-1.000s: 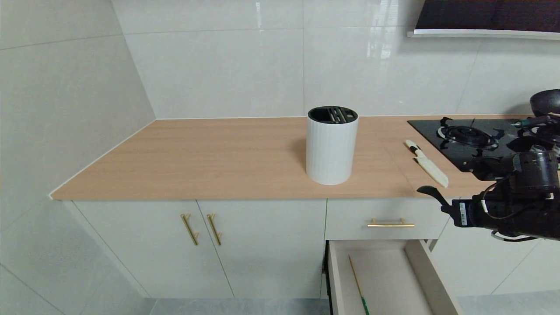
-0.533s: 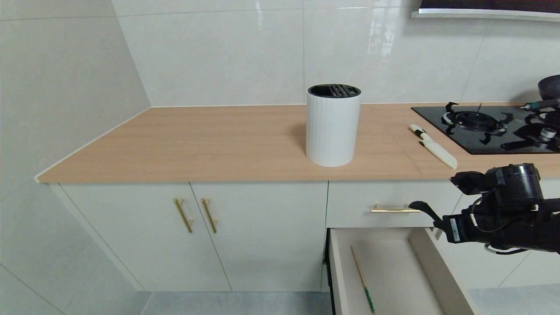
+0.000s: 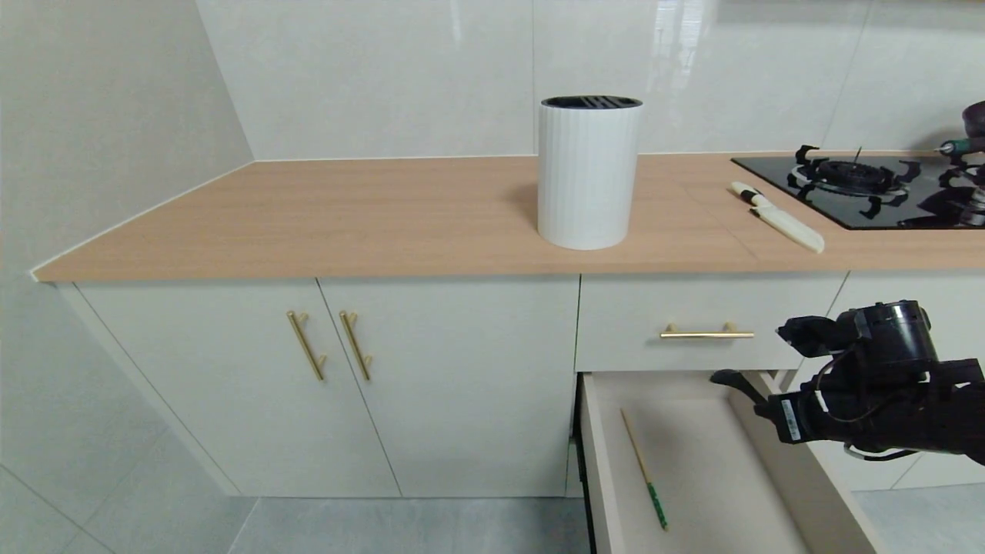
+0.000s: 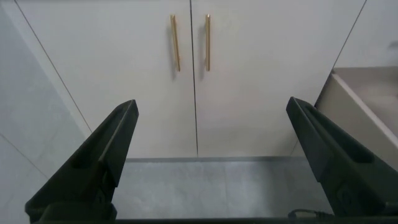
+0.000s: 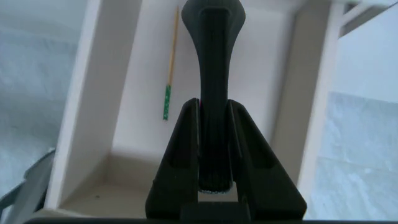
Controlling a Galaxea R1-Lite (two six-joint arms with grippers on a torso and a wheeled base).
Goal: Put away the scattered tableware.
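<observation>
A wooden countertop [image 3: 346,215] runs along the tiled wall. A white ribbed holder [image 3: 589,177] with a black slotted top stands upright on it. At 3 o'clock from the holder, well apart, a knife [image 3: 777,227] lies flat, its handle toward 10 o'clock and its cream blade toward 4 o'clock. A black gas hob [image 3: 869,192] is at 2 o'clock from the knife. Below the countertop, at 6 o'clock from the holder, is an open drawer [image 3: 596,462]. On its bottom lies one chopstick [image 3: 644,477], with the green end toward 5 o'clock.
</observation>
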